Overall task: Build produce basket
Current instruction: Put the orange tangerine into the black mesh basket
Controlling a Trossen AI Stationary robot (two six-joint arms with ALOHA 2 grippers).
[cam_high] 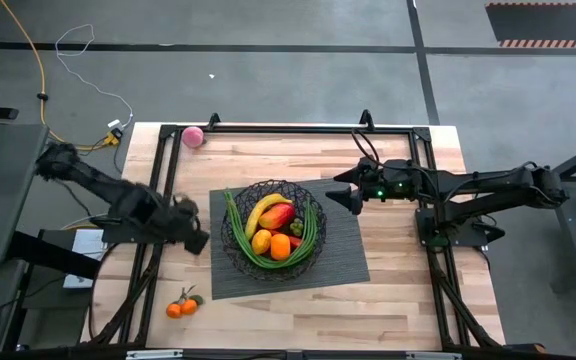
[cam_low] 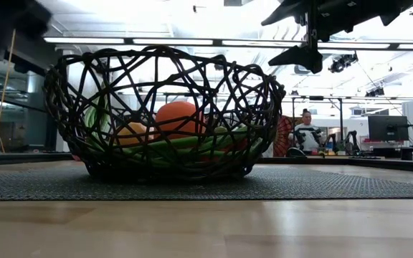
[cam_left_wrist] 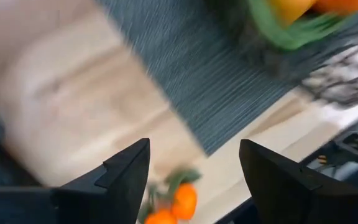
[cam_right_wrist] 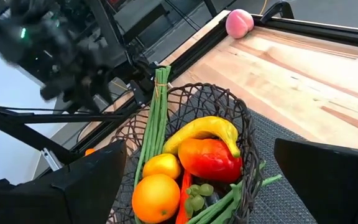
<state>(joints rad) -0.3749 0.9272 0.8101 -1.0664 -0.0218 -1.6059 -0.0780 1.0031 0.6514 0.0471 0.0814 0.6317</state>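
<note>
Light wood table (cam_high: 398, 290) on grey concrete floor (cam_high: 268, 70). Yellow cable (cam_high: 36, 60) and white cable (cam_high: 88, 45) lie on floor far left. Striped hazard mat (cam_high: 548, 42) far right. Behind table: ceiling strip lights (cam_low: 156, 41), monitor (cam_low: 387, 127), seated person (cam_low: 307, 132).

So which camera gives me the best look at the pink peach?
The right wrist view: the peach shows clearly at the table's far corner, outside the basket. The high view shows it small. The low and left wrist views miss it.
</note>
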